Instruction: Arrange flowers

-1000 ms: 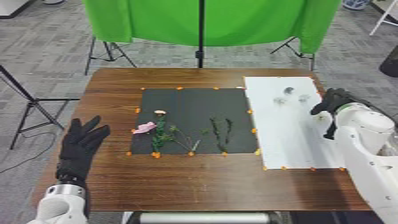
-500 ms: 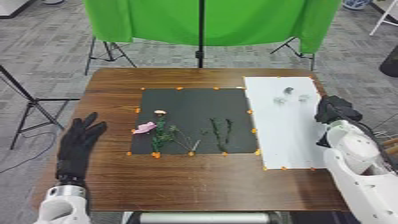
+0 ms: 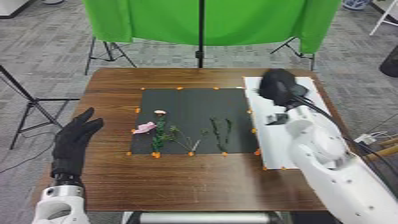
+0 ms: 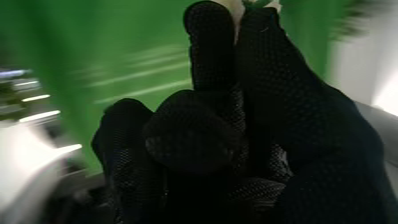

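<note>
Above the white sheet [image 3: 272, 140] is my right hand [image 3: 277, 86] in the head view, covering its far part. In the right wrist view this hand [image 4: 284, 100] pinches a small pale-and-green flower piece [image 4: 274, 5] between straight thumb and finger, its other fingers curled. My left hand [image 3: 73, 145] is held above the table's left side, fingers straight and open. On the dark mat [image 3: 185, 102] lie a pink flower [image 3: 144, 128], a pale bloom [image 3: 160, 112] above a leafy green stem [image 3: 158, 137], thin sprigs [image 3: 185, 142] and two dark green stems [image 3: 218, 135].
Orange markers edge the mat and sheet on the brown table [image 3: 204, 185]. A green cloth [image 3: 160, 22] hangs behind the table, with a black stand pole [image 3: 201, 30] before it.
My right hand has swung from the sheet's right edge, inward and away from me, over the spot where small clear objects stood. My left hand has turned slightly and its fingers are closer together.
</note>
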Motion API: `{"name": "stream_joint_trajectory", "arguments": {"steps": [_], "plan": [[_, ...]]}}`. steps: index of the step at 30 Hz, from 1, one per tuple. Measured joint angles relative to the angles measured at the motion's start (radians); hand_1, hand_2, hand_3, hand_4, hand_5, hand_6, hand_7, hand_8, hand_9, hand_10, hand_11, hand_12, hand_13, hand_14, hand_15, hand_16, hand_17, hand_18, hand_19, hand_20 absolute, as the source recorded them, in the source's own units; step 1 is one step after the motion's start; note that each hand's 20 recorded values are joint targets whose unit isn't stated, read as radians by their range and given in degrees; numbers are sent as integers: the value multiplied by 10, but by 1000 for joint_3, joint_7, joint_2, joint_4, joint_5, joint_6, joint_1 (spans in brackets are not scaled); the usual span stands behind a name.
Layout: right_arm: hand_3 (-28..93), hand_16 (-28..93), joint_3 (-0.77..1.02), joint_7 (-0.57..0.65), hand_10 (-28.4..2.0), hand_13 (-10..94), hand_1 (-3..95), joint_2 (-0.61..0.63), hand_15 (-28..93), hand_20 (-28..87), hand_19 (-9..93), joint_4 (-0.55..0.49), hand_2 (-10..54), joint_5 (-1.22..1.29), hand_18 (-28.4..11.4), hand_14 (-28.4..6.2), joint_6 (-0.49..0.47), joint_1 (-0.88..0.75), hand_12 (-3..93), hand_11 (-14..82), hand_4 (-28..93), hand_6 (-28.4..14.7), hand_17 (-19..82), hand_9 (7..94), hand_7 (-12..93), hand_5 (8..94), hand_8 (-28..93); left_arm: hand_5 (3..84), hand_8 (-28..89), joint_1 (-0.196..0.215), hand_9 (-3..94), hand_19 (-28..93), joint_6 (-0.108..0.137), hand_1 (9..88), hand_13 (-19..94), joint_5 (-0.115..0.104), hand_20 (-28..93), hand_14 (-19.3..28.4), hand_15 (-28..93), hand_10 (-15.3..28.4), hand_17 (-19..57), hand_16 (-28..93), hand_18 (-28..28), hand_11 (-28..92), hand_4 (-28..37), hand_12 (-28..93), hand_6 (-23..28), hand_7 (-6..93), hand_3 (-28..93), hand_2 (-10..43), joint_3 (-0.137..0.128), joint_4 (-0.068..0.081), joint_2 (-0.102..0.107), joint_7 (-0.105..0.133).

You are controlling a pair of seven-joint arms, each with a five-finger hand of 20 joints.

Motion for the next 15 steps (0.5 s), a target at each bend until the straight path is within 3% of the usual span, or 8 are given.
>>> {"name": "stream_joint_trajectory", "arguments": {"steps": [7, 11, 15], "plan": [[506, 326, -244, -252, -84, 885, 639, -161, 662, 641, 932, 121, -95, -31, -103, -11, -19, 231, 360, 52, -133, 28, 656, 885, 211, 763, 78, 463, -59, -12, 523, 24, 1, 192, 397, -37, 213, 163, 121, 146, 86, 37, 116, 167, -283, 148, 47, 65, 582, 127, 10, 4, 0, -3], [482, 322, -290, -396, -85, 878, 646, -260, 673, 645, 932, 164, -95, -111, -100, -10, -48, 265, 354, 47, -114, 37, 651, 875, 211, 750, 68, 467, -58, -27, 533, 30, 0, 201, 409, -40, 212, 169, 125, 150, 84, 40, 119, 161, -283, 158, 52, 63, 570, 129, 22, 12, 1, -11], [477, 321, -334, -424, -86, 873, 647, -315, 679, 648, 932, 182, -95, -134, -99, -11, -89, 268, 351, 46, -109, 40, 649, 870, 214, 745, 65, 460, -58, -42, 529, 34, -1, 199, 411, -40, 210, 173, 125, 156, 82, 41, 121, 152, -283, 159, 58, 55, 571, 128, 26, 19, 2, -21]]}}
